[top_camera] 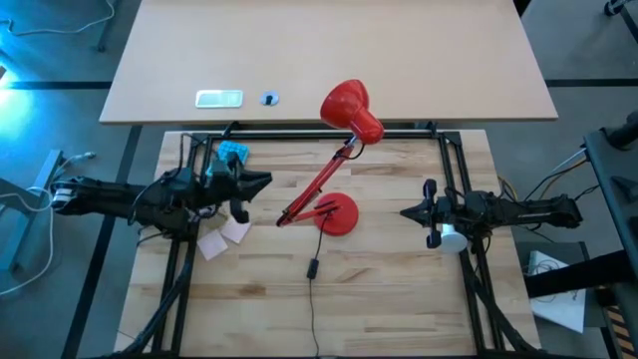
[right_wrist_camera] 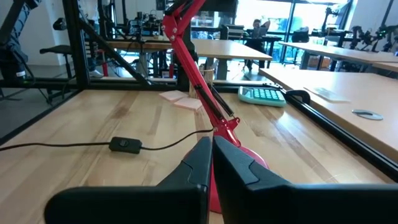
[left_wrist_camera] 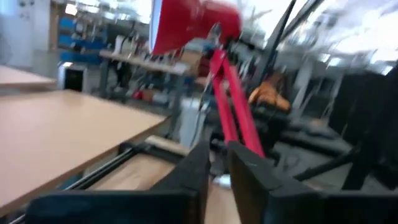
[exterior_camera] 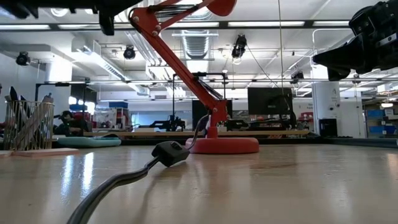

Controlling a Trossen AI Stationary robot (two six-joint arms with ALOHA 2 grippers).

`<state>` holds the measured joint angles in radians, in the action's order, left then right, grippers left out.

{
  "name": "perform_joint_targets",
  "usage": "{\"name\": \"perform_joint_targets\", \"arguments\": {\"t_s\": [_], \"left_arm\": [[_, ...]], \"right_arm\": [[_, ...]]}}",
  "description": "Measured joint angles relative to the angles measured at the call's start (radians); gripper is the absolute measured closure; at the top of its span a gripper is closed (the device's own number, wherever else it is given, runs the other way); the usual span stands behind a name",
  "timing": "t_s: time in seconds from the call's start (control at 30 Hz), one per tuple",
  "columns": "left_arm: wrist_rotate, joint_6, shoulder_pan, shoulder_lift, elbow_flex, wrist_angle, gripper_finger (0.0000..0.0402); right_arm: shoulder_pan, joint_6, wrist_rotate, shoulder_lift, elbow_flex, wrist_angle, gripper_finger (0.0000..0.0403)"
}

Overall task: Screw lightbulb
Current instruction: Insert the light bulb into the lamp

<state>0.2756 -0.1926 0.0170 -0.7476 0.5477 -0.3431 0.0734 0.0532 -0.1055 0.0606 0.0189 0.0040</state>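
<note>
The red desk lamp stands mid-table on its round base. Its jointed arm slants up to the red shade, which hangs over the far rail. I see no lightbulb in any view. A white round thing shows by my right arm's wrist; I cannot tell what it is. My left gripper hovers left of the lamp arm and points right, its fingers a narrow gap apart and empty. My right gripper hovers right of the base, points left, and is shut and empty.
The lamp's black cord with its inline switch runs toward the near edge and shows close up in the low view. A teal calculator and pink notes lie at the left. Black frame rails border the table, and a second table stands behind.
</note>
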Motion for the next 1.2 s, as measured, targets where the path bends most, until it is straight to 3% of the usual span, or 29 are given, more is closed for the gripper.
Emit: {"name": "perform_joint_targets", "arguments": {"t_s": [0.27, 0.43, 0.6, 0.77, 1.0, 1.2], "left_arm": [[0.056, 0.002, 0.0, -0.073, 0.236, 0.271, 0.0241], [0.051, 0.036, 0.061, -0.174, 0.312, 0.266, 0.0192], [0.215, 0.072, 0.127, -0.339, 0.387, 0.273, 0.017], [0.313, 0.08, 0.152, -0.442, 0.525, 0.371, 0.0148], [0.372, -0.03, 0.147, -0.562, 0.711, 0.526, 0.0111], [0.371, -0.03, 0.145, -0.692, 0.82, 0.546, 0.0106]], "right_arm": [[0.0, 0.0, 0.0, 0.0, 0.0, 0.0, 0.0394], [0.0, 0.0, 0.0, 0.0, 0.0, 0.0, 0.0394], [0.0, 0.0, 0.0, 0.0, 0.0, 0.0, 0.0394], [0.0, 0.0, 0.0, 0.0, 0.0, 0.0, 0.0394], [0.0, 0.0, 0.0, 0.0, 0.0, 0.0, 0.0394], [0.0, 0.0, 0.0, 0.0, 0.0, 0.0, 0.0394]]}}
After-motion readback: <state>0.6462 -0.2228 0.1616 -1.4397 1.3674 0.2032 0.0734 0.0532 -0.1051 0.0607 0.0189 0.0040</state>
